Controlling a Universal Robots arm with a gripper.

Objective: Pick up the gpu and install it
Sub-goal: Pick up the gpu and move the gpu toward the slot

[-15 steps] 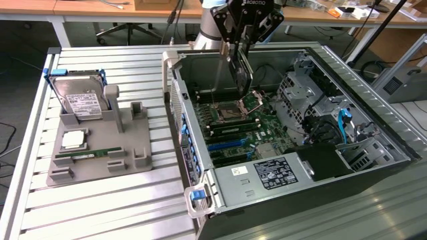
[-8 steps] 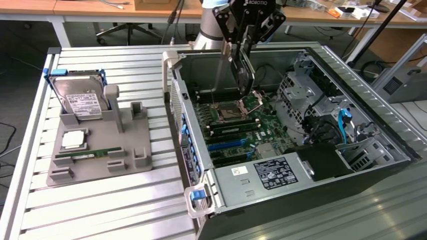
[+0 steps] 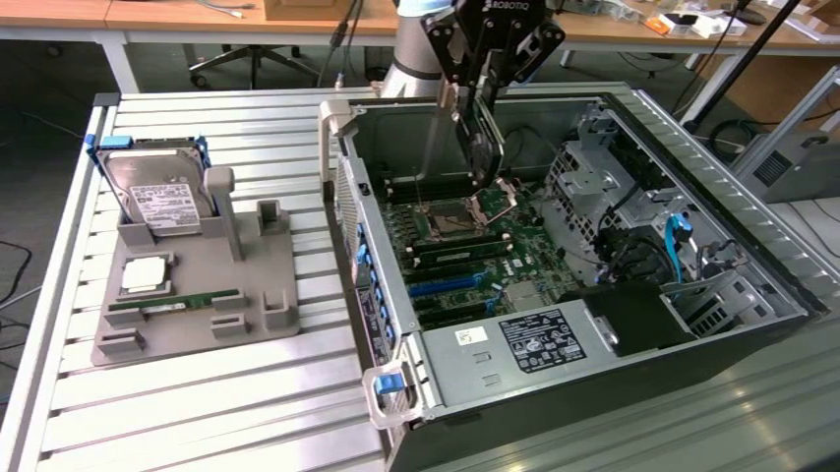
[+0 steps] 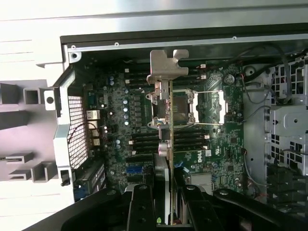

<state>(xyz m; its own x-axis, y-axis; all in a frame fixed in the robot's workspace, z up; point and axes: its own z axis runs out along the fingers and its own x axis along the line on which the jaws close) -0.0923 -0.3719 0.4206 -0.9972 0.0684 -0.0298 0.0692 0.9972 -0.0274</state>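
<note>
While the tool [image 3: 475, 98] hung over the open pc case [image 3: 735, 236], it was clamped on the gpu [image 3: 486, 157], with the jaws part-closed, one on each face of the card. Card was off the tabletop [image 3: 197, 423], up in the air above the motherboard [image 3: 525, 251]. It was on edge, long side pointing down toward the cpu socket [image 3: 447, 216]. Couldn't tell how much gap there was between its lower end and the board. Card was not seated in any slot.

Wrist view: gpu [image 4: 170, 120] was edge-on, a thin line running out from between the fingers [image 4: 144, 207]. Its silver bracket [image 4: 167, 65] was at the far end, with the socket area behind the card.

Grey parts holder [image 3: 197, 324] sat on the tabletop, to the exterior view's left of the case. It carried the hard drive [image 3: 155, 197] upright and the green ram stick [image 3: 171, 303] lying flat.
</note>
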